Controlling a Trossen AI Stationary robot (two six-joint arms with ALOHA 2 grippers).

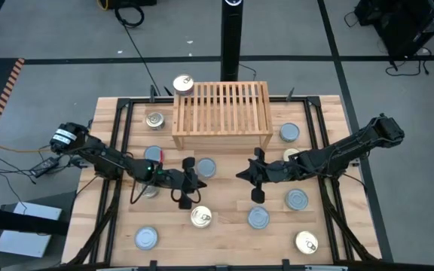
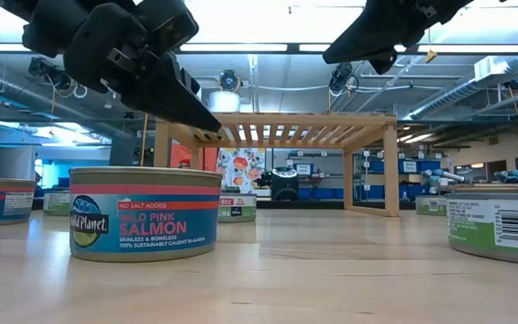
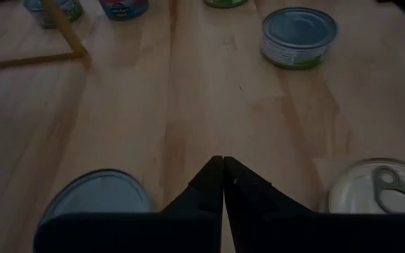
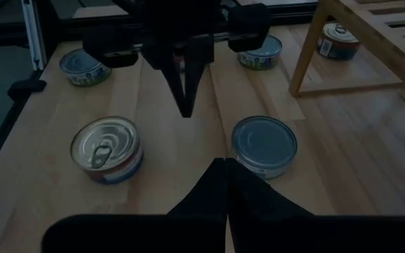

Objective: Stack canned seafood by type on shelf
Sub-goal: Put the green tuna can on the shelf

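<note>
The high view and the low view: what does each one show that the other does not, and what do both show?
Only the high view shows the whole layout: one tin on the shelf's back left corner, the other tins scattered over the table, and both grippers, left gripper and right gripper, shut and holding nothing in front of the shelf. Only the low view shows a label: the nearest tin reads pink salmon. It also shows the room behind. Both show the slatted shelf, tins standing on the table, and the two arms above the tabletop.

Shelf (image 1: pixel 221 113) at table's (image 1: pixel 224 233) far middle, one tin (image 1: pixel 182 83) on its left corner, other tins (image 1: pixel 258 217) scattered around.
</note>
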